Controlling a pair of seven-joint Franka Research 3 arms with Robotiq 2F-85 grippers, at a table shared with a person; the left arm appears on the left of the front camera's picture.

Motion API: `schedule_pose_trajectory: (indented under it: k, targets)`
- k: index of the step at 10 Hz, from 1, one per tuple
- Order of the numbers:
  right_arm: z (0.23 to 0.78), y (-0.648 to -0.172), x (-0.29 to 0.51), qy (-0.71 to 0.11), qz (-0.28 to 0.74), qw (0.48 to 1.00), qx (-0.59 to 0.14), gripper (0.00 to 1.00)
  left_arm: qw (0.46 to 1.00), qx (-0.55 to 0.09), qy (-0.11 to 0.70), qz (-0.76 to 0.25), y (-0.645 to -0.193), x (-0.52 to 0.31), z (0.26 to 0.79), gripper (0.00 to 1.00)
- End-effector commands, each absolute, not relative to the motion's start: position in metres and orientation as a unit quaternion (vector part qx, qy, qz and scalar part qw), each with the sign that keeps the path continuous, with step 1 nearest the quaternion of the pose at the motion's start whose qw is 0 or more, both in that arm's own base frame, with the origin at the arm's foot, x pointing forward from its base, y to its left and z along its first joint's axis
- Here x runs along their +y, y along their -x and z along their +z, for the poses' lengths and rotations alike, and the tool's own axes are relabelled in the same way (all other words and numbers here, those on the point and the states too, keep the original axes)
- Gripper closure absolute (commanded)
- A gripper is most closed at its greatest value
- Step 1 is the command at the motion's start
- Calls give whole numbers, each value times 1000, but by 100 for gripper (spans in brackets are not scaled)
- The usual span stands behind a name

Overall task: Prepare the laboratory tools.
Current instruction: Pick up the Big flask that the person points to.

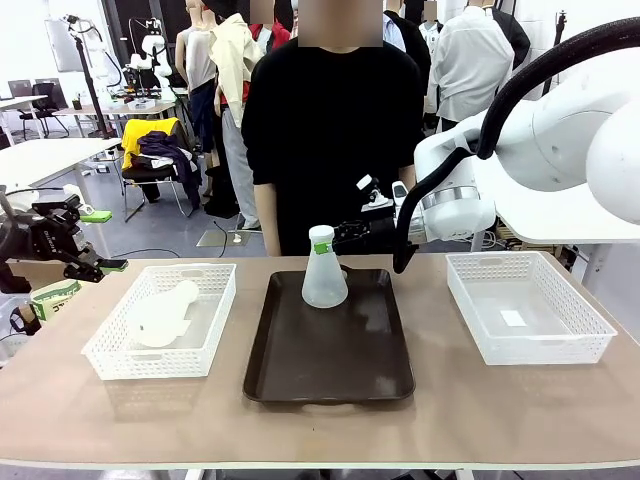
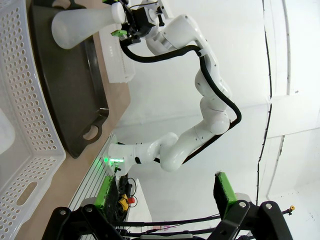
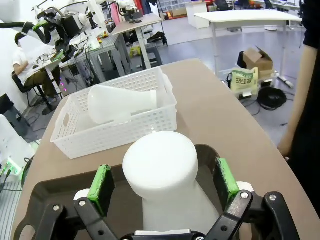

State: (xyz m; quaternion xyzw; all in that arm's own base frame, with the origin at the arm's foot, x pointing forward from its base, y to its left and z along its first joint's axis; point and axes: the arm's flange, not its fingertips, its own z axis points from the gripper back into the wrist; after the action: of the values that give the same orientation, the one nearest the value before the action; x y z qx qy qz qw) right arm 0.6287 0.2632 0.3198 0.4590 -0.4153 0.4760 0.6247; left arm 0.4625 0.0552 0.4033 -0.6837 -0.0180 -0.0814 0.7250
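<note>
at twelve o'clock on the tray [image 1: 330, 370] the upright flask [image 1: 324, 280] stands, neck between the spread jaws of the right pincer [image 3: 163, 184]; the second flask [image 1: 160, 316] lies in the nine o'clock basket [image 1: 106, 360], nearer the spread left pincer [image 1: 105, 240].

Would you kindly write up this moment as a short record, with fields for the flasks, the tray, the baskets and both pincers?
Upright flask: stands on the far part of the dark tray
Second flask: lies on its side in the left white basket
Right basket: white mesh, right of the tray
Right pincer: open, pads either side of the upright flask's neck, not clamped
Left pincer: open, holding nothing, at the table's left edge
Person: stands at the far side, behind the tray
</note>
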Motion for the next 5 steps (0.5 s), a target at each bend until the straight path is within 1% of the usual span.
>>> schedule_pose_trajectory:
  k: [1, 3, 5]
  targets:
    - [319, -632, 266, -458, 476, 619, -426, 0, 727, -22, 681, -81, -463, 55, 405, 0]
    - [319, -632, 266, -458, 476, 619, -426, 0, 727, -22, 681, -81, -463, 55, 405, 0]
    - [327, -631, 256, -446, 477, 639, -406, 0, 727, -22, 681, -81, -463, 55, 405, 0]
